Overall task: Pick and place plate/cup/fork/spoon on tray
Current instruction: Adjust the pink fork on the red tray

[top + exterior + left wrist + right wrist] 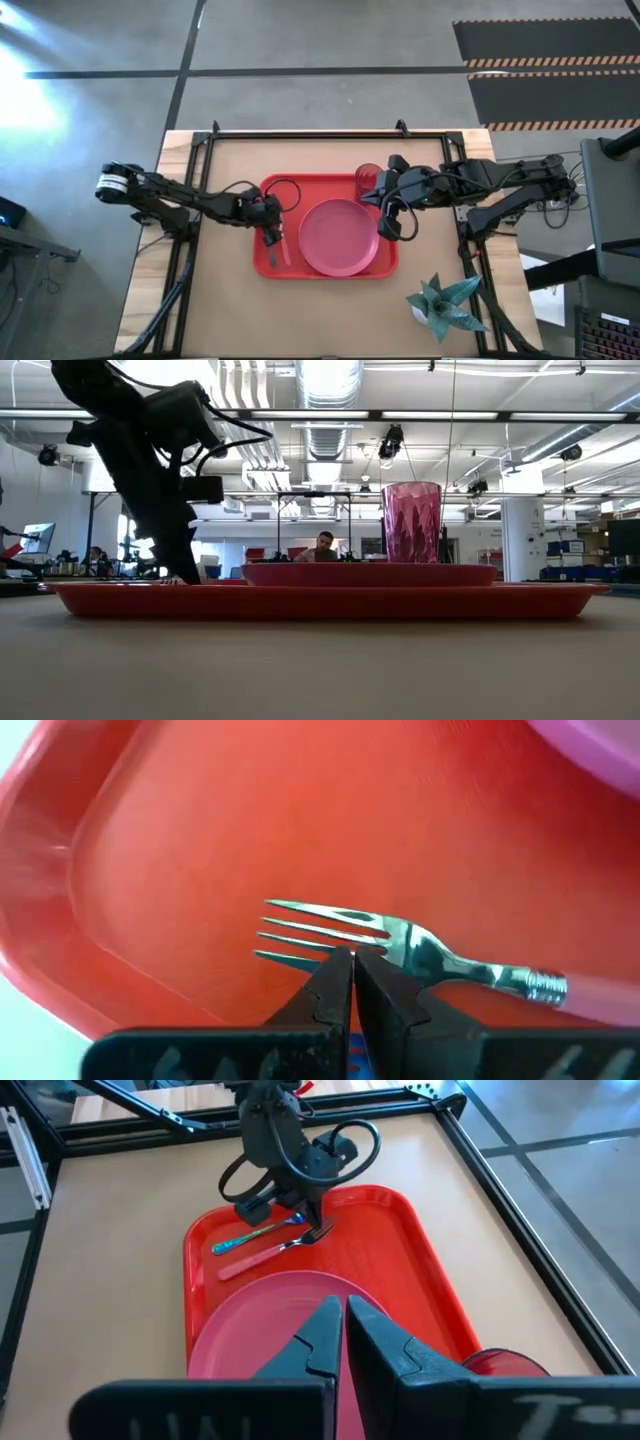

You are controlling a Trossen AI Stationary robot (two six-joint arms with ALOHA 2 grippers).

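The red tray (275,262) lies at mid-table. The pinkish plate (338,237) lies flat on its right half, and the ribbed dark-red cup (411,522) stands upright at its far right corner. The fork (440,960) and the bluish-handled spoon (250,1237) lie side by side on the tray's left part. My left gripper (353,958) is shut and points down, its tips at the fork's head. My right gripper (342,1315) is shut and empty. It hangs above the plate's right edge, beside the cup. My left gripper's shut fingertips (335,970) come from above, pointing down, right at the fork's head (385,935), which lies flat on the tray. I cannot tell whether they touch the fork or the tray.
A green spiky plant figure (445,305) stands on the table at the near right. A black metal frame (300,133) runs along the table's far edge and both sides. A person (322,545) sits in the room beyond the table.
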